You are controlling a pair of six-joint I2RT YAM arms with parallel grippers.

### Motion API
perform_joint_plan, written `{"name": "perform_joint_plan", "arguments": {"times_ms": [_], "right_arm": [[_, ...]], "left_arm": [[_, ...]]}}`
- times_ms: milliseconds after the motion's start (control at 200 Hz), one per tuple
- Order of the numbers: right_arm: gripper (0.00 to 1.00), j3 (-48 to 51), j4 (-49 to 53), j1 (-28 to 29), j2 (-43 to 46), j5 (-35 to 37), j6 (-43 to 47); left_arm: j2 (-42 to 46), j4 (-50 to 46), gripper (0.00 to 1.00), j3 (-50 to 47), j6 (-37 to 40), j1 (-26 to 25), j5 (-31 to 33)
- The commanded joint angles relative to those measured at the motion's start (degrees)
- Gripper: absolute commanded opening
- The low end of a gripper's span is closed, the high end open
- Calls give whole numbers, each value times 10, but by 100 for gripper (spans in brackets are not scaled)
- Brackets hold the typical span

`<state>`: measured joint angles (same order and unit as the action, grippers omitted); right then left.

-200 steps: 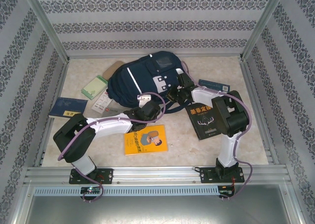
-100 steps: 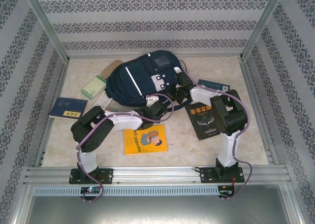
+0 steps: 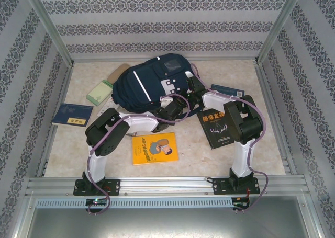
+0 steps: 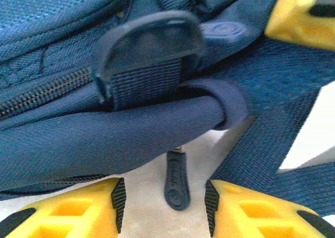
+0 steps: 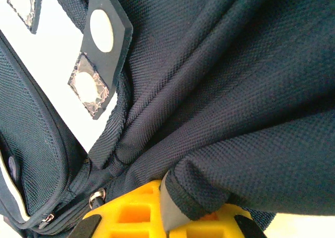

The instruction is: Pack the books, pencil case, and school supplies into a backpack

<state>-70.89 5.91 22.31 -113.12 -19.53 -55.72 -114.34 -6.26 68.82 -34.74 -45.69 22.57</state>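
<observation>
Navy fabric is bunching between the yellow fingers point(image 5: 144, 195) of my right gripper point(image 3: 193, 91), whose jaws are clamping together on a fold of the backpack point(image 3: 149, 83) at the bag's right side. In that wrist's view, two grey patches point(image 5: 102, 31) are sitting on the cloth up and to the left of the pinch. The backpack is lying at the far middle of the table point(image 3: 251, 154), its white stripe point(image 3: 140, 83) facing up, and both my arms are reaching toward its near right corner.

My left gripper point(image 4: 165, 204) is hovering just near of the bag's bottom seam, jaws standing apart and holding nothing. A dark zipper pull point(image 4: 177, 181) is hanging down to the table right between my two pads, touching neither. Beyond it, a strap loop point(image 4: 146, 55) and a zipper track point(image 4: 47, 91) are crossing the bulging cloth.

All the books are lying flat outside the bag. The orange-yellow book point(image 3: 154, 148) is lying near of my left gripper and the black book point(image 3: 213, 128) beside my right elbow. The blue book point(image 3: 229, 90) is lying just right of my right gripper, and the navy book point(image 3: 72, 115) at the table's left edge. A pale green pad point(image 3: 99, 92) is resting just left of the backpack.
</observation>
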Motion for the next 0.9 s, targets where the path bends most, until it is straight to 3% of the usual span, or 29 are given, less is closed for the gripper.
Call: {"name": "perform_joint_plan", "arguments": {"times_ms": [0, 415, 654, 849, 894], "right_arm": [[0, -9, 1, 17, -11, -34, 8], [0, -8, 3, 24, -12, -35, 9], [0, -8, 6, 27, -11, -35, 11], [0, -6, 6, 27, -8, -35, 10], [0, -5, 7, 28, -5, -34, 10]], "left_arm": [[-11, -37, 45, 10, -15, 12, 4], [-55, -72, 40, 52, -11, 18, 2], [-63, -81, 23, 62, -3, 22, 1], [-59, -85, 0, 63, -1, 24, -1], [-56, -90, 0, 64, -1, 24, -1]]}}
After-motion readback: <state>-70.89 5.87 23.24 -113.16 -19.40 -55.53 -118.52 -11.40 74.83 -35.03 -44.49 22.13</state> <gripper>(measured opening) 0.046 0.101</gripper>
